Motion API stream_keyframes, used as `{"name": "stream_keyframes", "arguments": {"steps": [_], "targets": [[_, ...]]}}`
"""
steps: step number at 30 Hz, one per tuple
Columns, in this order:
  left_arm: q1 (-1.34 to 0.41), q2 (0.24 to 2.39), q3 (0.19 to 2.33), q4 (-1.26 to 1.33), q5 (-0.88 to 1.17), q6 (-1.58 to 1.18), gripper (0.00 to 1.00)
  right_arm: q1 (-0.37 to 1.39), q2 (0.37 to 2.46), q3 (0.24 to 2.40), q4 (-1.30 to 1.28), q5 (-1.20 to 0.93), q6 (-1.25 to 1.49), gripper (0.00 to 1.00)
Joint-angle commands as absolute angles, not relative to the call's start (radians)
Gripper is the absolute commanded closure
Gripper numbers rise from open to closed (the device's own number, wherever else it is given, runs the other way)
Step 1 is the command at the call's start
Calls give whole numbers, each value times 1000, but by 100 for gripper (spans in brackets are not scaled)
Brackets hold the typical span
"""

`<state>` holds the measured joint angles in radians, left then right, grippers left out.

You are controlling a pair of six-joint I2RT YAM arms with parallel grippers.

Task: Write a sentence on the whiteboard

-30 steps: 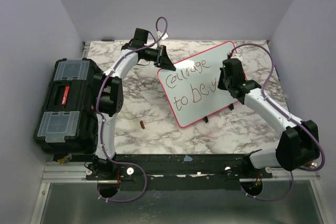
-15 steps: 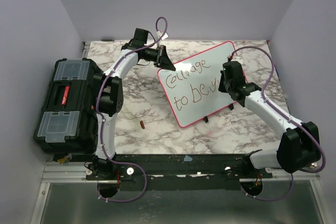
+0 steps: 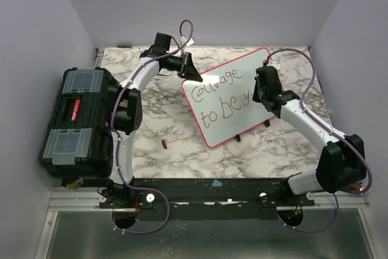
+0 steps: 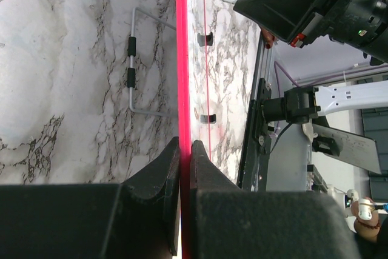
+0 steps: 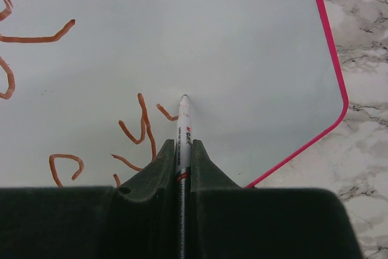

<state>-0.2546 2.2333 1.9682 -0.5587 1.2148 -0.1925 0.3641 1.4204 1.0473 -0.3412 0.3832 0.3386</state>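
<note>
1. Top external view: the whiteboard sits tilted on the marbled surface, right of centre, bearing the sentence "Courage to be".
2. The left fingers pinch its pink rim.
3. The right fingers grip a marker, tip touching the board.

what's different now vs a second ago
The right end effector, shut on the marker, crept slightly toward the far edge of the whiteboard, its arm following. The left end effector stays clamped on the board's pink rim; whiteboard and black toolbox have not moved.
</note>
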Motion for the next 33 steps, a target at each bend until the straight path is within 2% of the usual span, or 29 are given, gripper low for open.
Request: {"name": "stream_keyframes", "arguments": {"steps": [1, 17, 18, 19, 33], "targets": [[-245, 2202, 1966, -485, 1226, -87, 100, 356, 1451, 1068, -342, 355, 333, 99], [-243, 2203, 1965, -483, 1228, -89, 100, 356, 1412, 1039, -290, 215, 319, 99], [-244, 2133, 1965, -484, 1228, -89, 100, 355, 1411, 1037, -290, 213, 321, 99], [-244, 2202, 1965, -483, 1227, -89, 100, 356, 1409, 1036, -290, 209, 320, 99], [-244, 2202, 1965, -483, 1228, -89, 100, 356, 1387, 980, -325, 254, 320, 99]]}}
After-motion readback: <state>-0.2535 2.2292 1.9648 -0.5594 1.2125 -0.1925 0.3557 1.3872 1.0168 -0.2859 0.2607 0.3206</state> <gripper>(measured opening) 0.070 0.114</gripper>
